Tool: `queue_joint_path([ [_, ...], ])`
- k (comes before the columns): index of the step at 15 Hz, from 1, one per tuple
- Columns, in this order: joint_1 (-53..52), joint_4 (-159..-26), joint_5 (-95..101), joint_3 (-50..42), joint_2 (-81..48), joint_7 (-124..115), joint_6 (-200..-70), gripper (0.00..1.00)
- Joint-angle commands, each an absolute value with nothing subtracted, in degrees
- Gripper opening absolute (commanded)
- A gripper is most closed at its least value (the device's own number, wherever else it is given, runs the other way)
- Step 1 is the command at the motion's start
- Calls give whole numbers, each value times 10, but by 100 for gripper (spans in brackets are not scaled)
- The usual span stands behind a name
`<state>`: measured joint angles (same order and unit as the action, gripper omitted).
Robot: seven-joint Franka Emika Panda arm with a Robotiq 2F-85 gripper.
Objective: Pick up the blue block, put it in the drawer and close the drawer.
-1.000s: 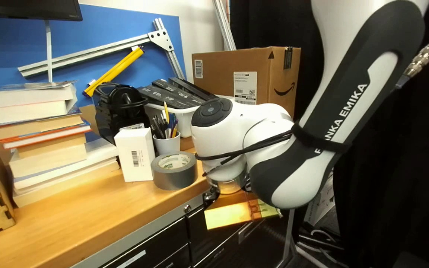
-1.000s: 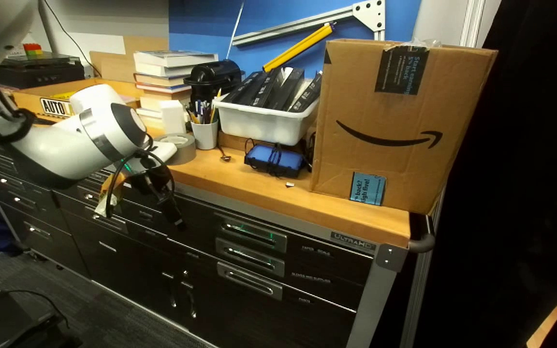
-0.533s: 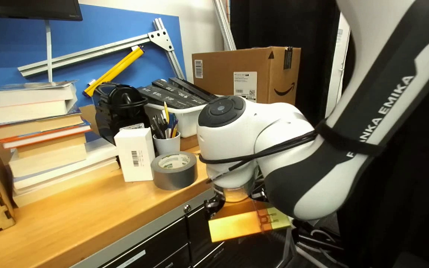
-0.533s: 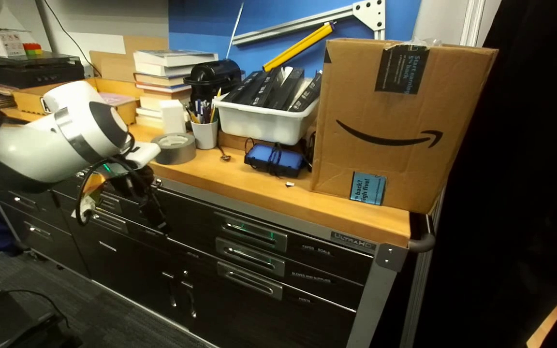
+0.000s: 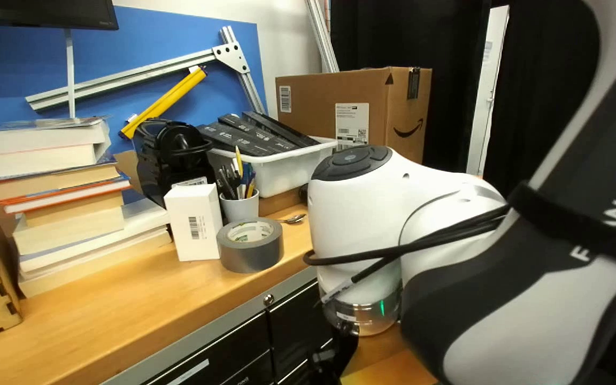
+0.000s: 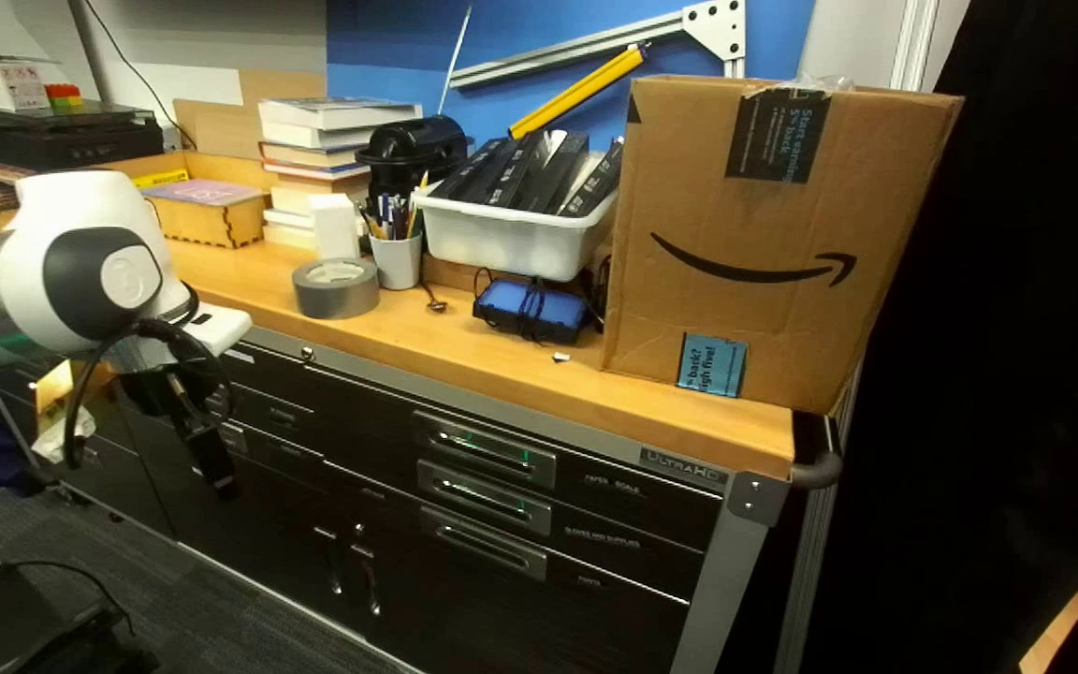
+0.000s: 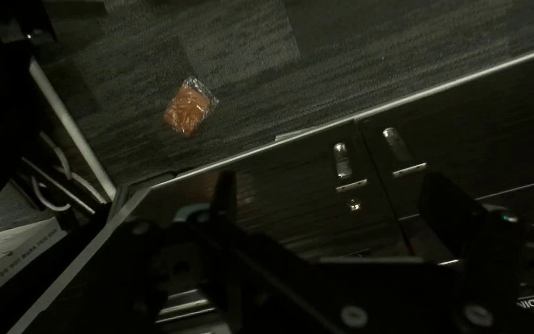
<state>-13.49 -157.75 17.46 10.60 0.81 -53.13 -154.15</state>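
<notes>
The blue block is out of view in all frames. The dark drawer fronts under the bench, including the top drawer (image 6: 576, 477) with its long metal handle, sit flush and shut in an exterior view. The inside of the drawer is hidden. My gripper (image 7: 332, 185) is open in the wrist view, its two dark fingers wide apart with nothing between them. It hangs in front of the bench, below the tabletop level and apart from the drawer fronts. It also shows in an exterior view (image 6: 207, 459), left of the long-handled drawers.
On the bench stand a grey tape roll (image 6: 336, 288), a white box (image 6: 333, 227), a pen cup (image 6: 397, 260), a white bin (image 6: 511, 239), a larger dark-blue object (image 6: 531, 307) and a cardboard box (image 6: 764, 281). An orange packet (image 7: 188, 109) lies on the floor.
My arm has moved away from the bench, leftward in an exterior view and nearer the camera in an exterior view. A spoon behind the tape roll is uncovered. The drawers have not moved.
</notes>
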Motion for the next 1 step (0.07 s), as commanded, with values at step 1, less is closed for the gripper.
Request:
queue_joint_path([
  [1,-127,-1575,126,115,15,-497,-1530,100],
])
